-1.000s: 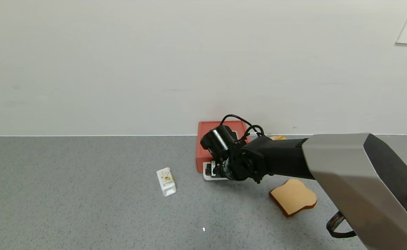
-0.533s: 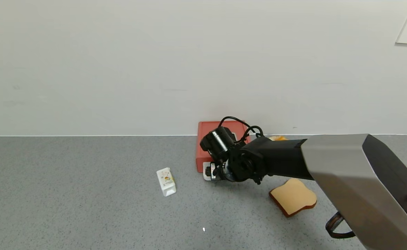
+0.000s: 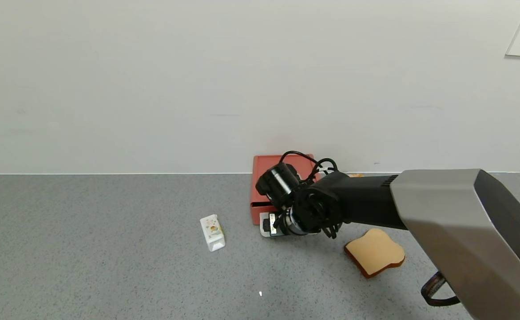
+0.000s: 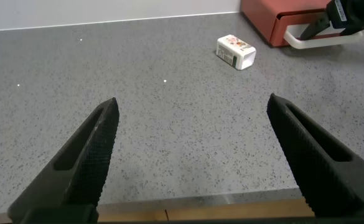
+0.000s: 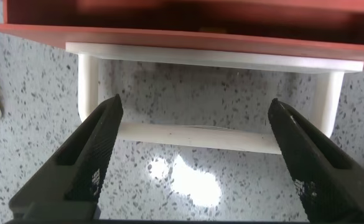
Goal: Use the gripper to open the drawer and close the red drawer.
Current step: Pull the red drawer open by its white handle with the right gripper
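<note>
Nearest the robot, the right arm (image 3: 455, 222) enters the head view from about 4 o'clock, its broad silver link giving way to a black forearm that runs toward 10 o'clock across the grey speckled counter (image 3: 109, 249). At its end the right gripper (image 3: 272, 224) sits low over the counter, the wrist rolled so that the round black camera housing points up toward 11 o'clock and the cables loop above it. In the right wrist view the gripper's two dark fingers (image 5: 85, 165) stand spread wide apart, both reaching down inside the white loop handle (image 5: 194, 135), behind the handle's front bar but without either finger visibly touching it. In the left wrist view a dark fingertip appears to reach into the handle's loop, though contact cannot be made out. Just past the handle is the drawer (image 3: 260, 186), terracotta red, sitting near the middle of the head view at the far edge of the counter against the white wall (image 3: 197, 89); a dark gap shows along its front, where the drawer front stands slightly out from the case. A slice of toast (image 3: 375, 252) lies at 4 o'clock from the drawer, near the forearm, and a small white carton (image 3: 212, 232) lies on its side at 8 o'clock from the drawer, apart from it. The left gripper (image 4: 200, 155) hovers over bare counter well away from the drawer, its fingers open and holding nothing.
</note>
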Motion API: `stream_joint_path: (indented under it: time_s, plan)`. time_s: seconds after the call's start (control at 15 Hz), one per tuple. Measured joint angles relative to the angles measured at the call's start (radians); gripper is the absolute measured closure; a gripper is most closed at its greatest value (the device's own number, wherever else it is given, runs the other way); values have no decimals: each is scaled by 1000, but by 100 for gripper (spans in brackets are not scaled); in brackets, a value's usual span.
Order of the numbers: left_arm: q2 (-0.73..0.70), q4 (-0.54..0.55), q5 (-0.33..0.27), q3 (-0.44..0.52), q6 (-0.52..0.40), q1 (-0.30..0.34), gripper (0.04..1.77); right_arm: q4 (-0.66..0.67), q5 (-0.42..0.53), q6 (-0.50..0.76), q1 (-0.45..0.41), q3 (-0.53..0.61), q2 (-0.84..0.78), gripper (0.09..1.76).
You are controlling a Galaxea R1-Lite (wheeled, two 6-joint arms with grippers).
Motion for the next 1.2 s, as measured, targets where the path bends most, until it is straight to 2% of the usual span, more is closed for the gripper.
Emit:
stream_joint_path:
  time_s: [0.6,0.8,1.2]
  plan:
    - [0,-28,0,6,-1,0,9,116,43,28,21,9,-33,14]
    - [0,-28,0,9,-1,0,9,162,83,41,31,10,-51,14]
    - [0,-27,-1,9,0,0,9,175,83,54,37,13,-62,14]
